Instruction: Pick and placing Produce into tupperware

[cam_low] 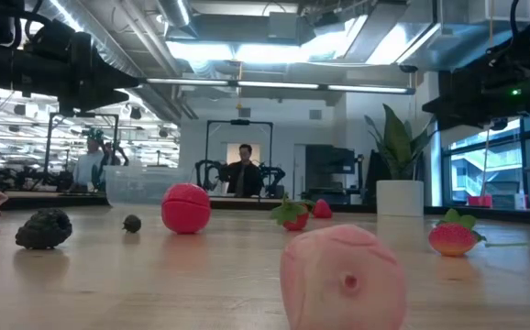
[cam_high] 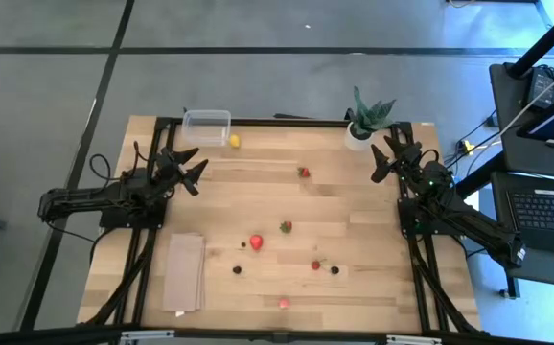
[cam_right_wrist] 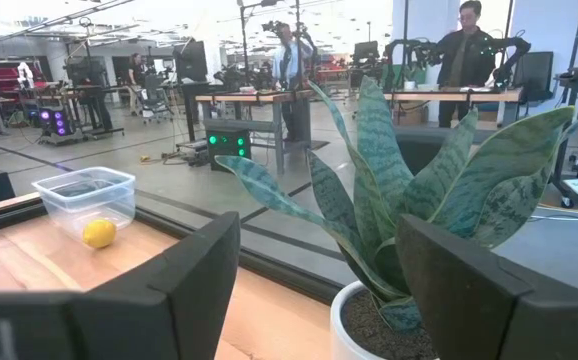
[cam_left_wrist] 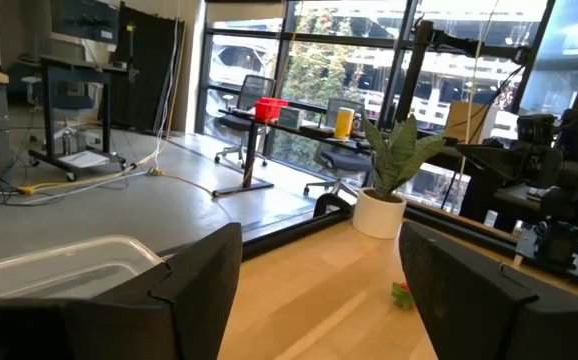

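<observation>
The fruit pieces lay loose across the wooden table (cam_high: 373, 206): a pink one (cam_high: 283, 303) at the near edge, dark berries (cam_high: 238, 270), a red strawberry (cam_high: 256, 242) mid-table, another (cam_high: 303, 172) farther on, and a yellow piece (cam_high: 234, 141) just beside the clear container (cam_high: 206, 126) at the far edge. They looked light, small and likely to roll, best pinched across the middle. The left gripper (cam_high: 193, 166) and right gripper (cam_high: 384, 159) both hung spread apart, holding nothing, above the far table.

You see the small clear plastic rectangular tupperware (cam_high: 206, 127) at the wooden table's (cam_high: 373, 278) far edge, a tiny yellow fruit piece (cam_high: 234, 141) just beside it, and both dark grippers, left (cam_high: 192, 167) and right (cam_high: 385, 159), parted above the tabletop.
</observation>
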